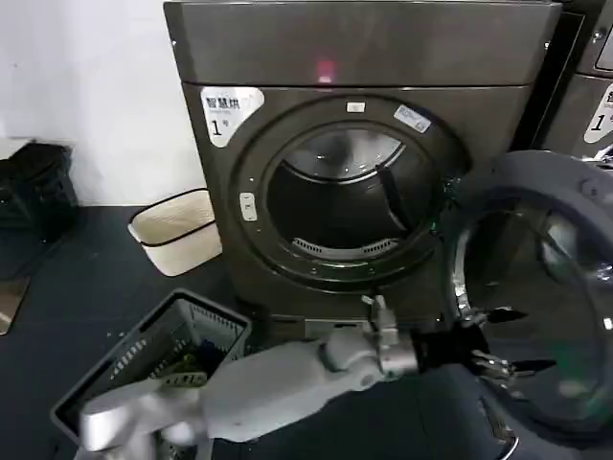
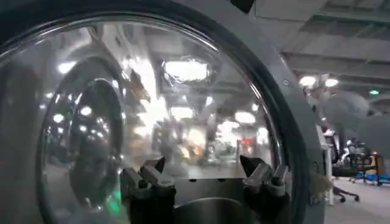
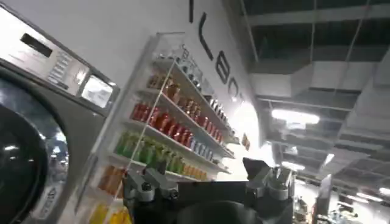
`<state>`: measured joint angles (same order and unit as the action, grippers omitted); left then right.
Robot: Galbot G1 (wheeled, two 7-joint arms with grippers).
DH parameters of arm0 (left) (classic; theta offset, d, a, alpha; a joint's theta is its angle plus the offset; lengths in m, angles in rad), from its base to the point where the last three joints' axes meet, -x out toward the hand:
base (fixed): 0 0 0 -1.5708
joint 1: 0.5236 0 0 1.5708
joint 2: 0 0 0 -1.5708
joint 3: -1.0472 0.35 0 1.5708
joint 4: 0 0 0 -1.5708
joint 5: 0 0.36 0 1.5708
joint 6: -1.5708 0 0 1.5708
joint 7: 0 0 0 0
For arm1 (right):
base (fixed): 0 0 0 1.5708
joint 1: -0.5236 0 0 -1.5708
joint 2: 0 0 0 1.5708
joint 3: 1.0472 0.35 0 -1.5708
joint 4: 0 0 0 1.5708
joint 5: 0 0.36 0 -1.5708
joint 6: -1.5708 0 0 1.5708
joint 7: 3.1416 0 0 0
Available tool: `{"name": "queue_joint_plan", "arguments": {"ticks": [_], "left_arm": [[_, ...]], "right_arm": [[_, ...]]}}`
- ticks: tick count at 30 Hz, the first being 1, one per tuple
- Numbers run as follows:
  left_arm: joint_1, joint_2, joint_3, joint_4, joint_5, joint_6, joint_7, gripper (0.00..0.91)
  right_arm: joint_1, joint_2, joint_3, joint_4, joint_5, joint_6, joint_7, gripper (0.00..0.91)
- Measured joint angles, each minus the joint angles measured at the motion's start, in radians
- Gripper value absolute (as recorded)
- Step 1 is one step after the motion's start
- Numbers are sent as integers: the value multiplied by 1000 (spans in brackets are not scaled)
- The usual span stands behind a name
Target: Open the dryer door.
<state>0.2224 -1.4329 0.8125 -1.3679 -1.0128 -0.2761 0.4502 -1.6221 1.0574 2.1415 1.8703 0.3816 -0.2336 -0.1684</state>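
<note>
Beside 1 swung-open dryer door (image 1: pixel 536 192), 1 left claw (image 1: pixel 508 340) spread, 1 right claw (image 3: pixel 207 182) spread.

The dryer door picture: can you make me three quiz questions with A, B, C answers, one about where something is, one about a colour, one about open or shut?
1. Where is the left gripper?
A. at the dryer door
B. in the grey basket
C. on the cream bin

2. What colour is the small light on the dryer's top panel?
A. green
B. pink-red
C. blue

3. The dryer door is:
A. shut
B. missing
C. swung open

Answers: 1 A, its open fingers reach the door's inner face; 2 B, it glows pink-red; 3 C, the drum shows.
</note>
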Motion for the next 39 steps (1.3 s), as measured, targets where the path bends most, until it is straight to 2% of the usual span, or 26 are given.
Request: {"name": "queue_joint_plan", "arguments": {"ticks": [11,23,30,39], "left_arm": [[-2,-179,-20,188,141,-62,-105,907],[-20,-177,-73,345,288,-106,-230,907],[-18,-176,-81,340,309,-144,-261,907],[6,-176,-61,212,239,-249,-285,907]], "right_arm": [[-21,-9,81,-58,-6,29,14,907],[-15,-3,73,-68,-2,38,14,907],[-2,-5,52,-70,-4,45,12,907],[13,-18,28,-76,-12,51,11,907]]}}
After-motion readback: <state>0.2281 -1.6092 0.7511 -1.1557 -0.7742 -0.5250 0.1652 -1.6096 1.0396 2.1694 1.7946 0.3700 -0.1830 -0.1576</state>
